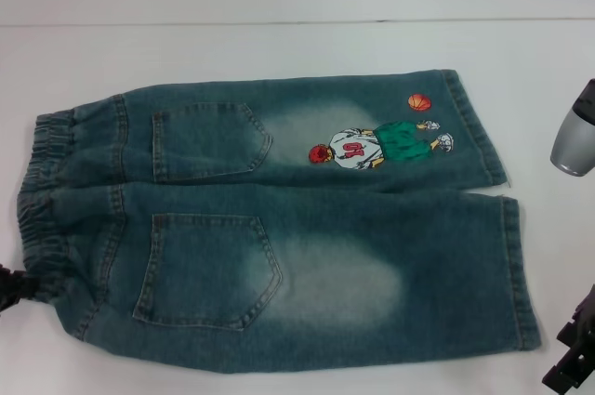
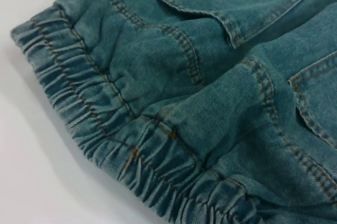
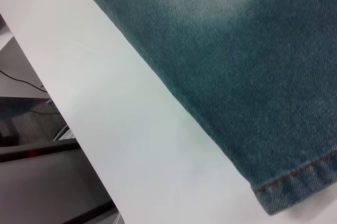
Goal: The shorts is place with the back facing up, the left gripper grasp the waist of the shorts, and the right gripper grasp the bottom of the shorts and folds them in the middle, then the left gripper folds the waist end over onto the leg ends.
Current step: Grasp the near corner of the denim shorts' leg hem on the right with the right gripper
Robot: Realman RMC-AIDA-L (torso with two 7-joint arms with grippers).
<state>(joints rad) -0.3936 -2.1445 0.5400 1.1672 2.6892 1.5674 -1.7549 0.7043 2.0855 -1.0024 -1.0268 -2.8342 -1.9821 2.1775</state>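
The shorts (image 1: 279, 218) have a picture of a boy (image 1: 358, 147). His shirt has a red number, too small to read.

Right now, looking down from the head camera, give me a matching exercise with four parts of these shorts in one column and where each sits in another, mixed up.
Things:
1. elastic waistband
2. basketball patch
3. leg hems
4. back pockets

Places:
A. far leg, close to its hem
B. robot's left end, by the left tool
C. just inside the waistband, one per leg
D. robot's right end, near the right tool

Pairs: 1-B, 2-A, 3-D, 4-C
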